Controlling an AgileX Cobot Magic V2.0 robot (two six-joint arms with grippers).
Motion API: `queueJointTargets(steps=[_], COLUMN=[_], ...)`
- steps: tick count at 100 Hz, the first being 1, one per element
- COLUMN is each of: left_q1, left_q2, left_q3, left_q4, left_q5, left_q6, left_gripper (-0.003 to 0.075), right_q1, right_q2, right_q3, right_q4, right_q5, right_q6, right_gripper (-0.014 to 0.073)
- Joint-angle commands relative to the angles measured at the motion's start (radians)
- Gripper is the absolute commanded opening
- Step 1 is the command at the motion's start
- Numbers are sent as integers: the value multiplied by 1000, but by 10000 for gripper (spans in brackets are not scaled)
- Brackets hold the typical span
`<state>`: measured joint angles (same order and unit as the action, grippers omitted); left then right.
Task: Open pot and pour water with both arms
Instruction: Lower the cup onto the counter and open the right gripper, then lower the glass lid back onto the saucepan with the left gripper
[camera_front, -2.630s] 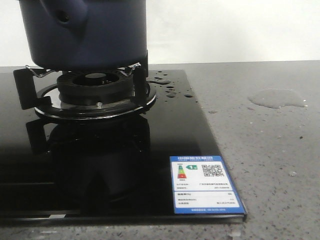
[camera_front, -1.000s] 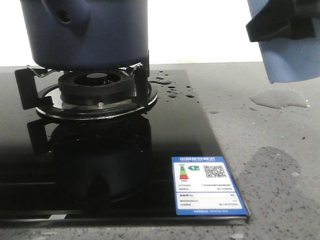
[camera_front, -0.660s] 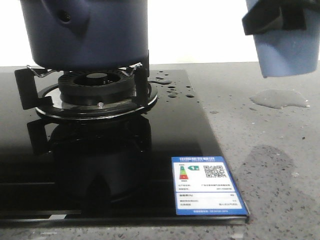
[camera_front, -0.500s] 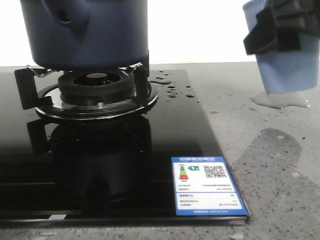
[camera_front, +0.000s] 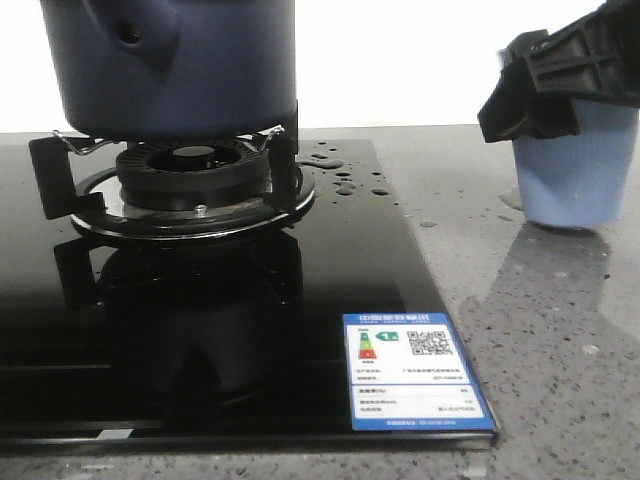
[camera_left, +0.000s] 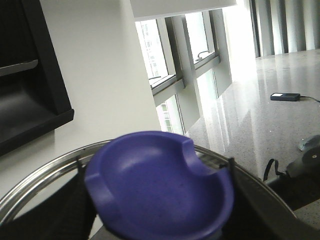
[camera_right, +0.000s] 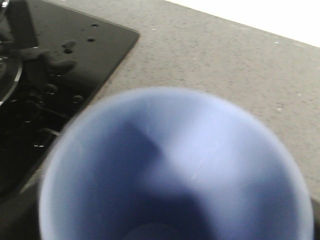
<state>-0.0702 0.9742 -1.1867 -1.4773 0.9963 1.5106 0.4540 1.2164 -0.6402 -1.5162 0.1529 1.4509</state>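
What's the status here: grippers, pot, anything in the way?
Right gripper shut on the light blue cup, cup down on the counter. Left gripper holds a purple lid. Pot on the burner. Water beads on the cooktop; nothing in the way.

Energy label (camera_front: 417, 372), "1", on cooktop (camera_front: 330, 270)

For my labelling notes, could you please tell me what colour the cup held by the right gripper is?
The tapered plastic cup is light blue, clearest in the front view.
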Motion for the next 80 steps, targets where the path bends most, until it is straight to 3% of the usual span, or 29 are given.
queueJointTargets(steps=[1,67,74,80], left_q1=[-10,-10,-10,-10], left_q2=[-15,16,49,87], left_q3=[-27,-11,4,12], left_q4=[-105,-94,-93,-93], left_q5=[-21,-56,-79,-89], left_q6=[-10,-10,-10,-10], left_gripper=[295,295,295,295], right_q1=[-8,-8,-8,-8], right_q2=[-18,-302,-358,-409], right_q3=[-35,-87,-87,-87], right_q4=[-21,-21,-21,-21], right_q5=[41,-90,-126,-161], right_q6=[1,1,1,1], right_gripper=[664,652,605,501])
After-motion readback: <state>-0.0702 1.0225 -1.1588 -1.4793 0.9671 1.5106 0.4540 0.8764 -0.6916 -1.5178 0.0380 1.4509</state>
